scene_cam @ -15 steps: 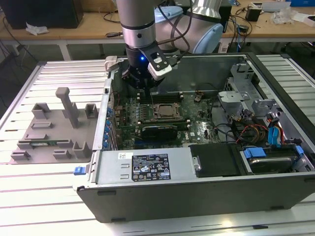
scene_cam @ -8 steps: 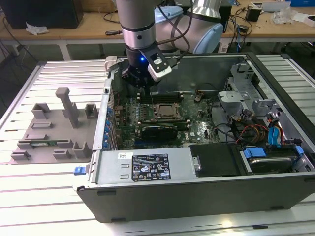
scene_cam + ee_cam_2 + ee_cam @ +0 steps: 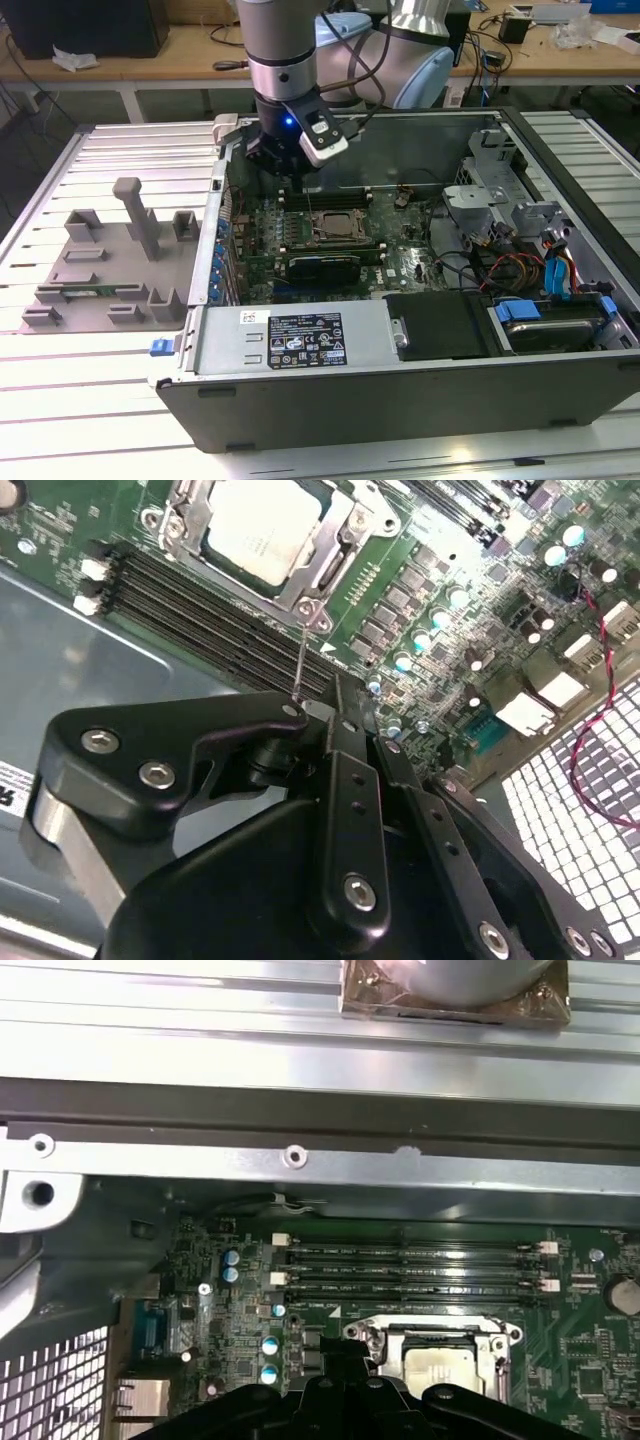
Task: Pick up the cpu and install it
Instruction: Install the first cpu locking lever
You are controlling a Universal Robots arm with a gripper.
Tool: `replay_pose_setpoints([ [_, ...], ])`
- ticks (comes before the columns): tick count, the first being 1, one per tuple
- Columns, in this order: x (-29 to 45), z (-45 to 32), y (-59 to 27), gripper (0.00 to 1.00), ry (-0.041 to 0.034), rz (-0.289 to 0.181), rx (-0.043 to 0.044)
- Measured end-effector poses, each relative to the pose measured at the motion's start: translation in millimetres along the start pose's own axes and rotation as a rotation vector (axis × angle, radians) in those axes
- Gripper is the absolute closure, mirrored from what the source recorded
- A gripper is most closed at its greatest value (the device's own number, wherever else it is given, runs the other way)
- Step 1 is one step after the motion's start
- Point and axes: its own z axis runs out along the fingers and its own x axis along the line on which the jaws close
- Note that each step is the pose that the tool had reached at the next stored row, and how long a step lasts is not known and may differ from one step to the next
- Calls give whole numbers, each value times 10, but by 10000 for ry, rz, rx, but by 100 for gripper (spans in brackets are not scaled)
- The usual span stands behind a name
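Since the cpu (image 3: 262,525) already lies flat in the socket (image 3: 340,565) on the board (image 3: 392,548), you are at the tail of the install step, not the pick. Your gripper (image 3: 284,166) hangs above the board holding nothing, and the second wrist view shows its fingers together. In the exterior view the cpu sits at about five o'clock from it, a little apart. A thin lever (image 3: 299,655) seems to stand up at the socket's corner, and I cannot tell whether the frame is latched. By my reading, any further move calls for a slow path. It should push that lever down to close the socket and keep clear of the memory slots (image 3: 200,600) just beside the socket.
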Motion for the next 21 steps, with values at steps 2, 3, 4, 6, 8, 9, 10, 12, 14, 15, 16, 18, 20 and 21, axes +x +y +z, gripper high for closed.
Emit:
replay_pose_setpoints([
  [2,0,1,0,89,15,2,-4],
  [3,-1,3,0,89,9,4,-115],
  [4,-1,1,0,89,-3,16,-354],
  [6,-1,2,0,89,-13,25,-577],
  [8,-1,2,0,89,-12,27,-582],
  [9,-6,2,0,89,-10,25,-583],
  [10,-15,2,-1,89,-6,26,-582],
  [12,-81,5,-8,89,32,34,-583],
  [14,-154,8,-17,89,81,40,-584],
  [15,-182,9,-21,89,98,44,-585],
  [16,-224,11,-26,89,120,50,-585],
  [18,-277,13,-34,89,144,52,-585],
  [20,-334,15,-44,89,168,60,-585],
  [21,-336,15,-44,89,167,60,-586],
])
